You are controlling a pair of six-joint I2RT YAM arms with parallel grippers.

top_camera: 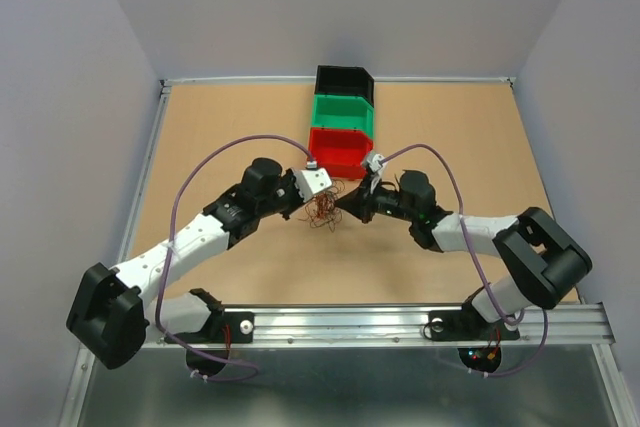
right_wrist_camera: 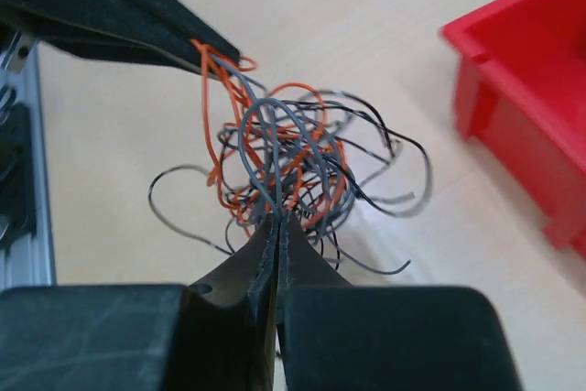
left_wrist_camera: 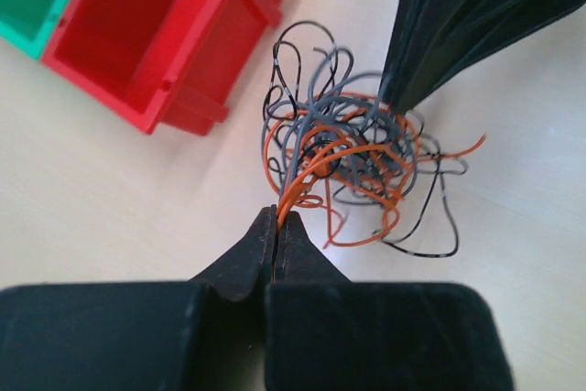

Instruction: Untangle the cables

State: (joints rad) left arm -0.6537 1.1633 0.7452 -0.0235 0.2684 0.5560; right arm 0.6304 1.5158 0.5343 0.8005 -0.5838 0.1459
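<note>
Step in hand: separation of the cables (top_camera: 322, 209), both grips established.

- Left end effector (left_wrist_camera: 277, 222): fingers together, clamped on a few orange strands at the near-left edge of the clump.
- Right end effector (right_wrist_camera: 277, 223): fingers together, clamped on grey and dark strands at the opposite side.
- The cables form one wiry clump between the two tips, near the centre of the surface (top_camera: 230, 117), just on the near side of the red bin (top_camera: 340, 152). Whether the clump rests on the surface or hangs clear cannot be told.

Next move, as judged: draw the tips apart slowly, left toward the left edge and right toward the right edge. Watch the orange loops; they interlace tightly with the grey ones, so strands may slip out or cinch.
</note>
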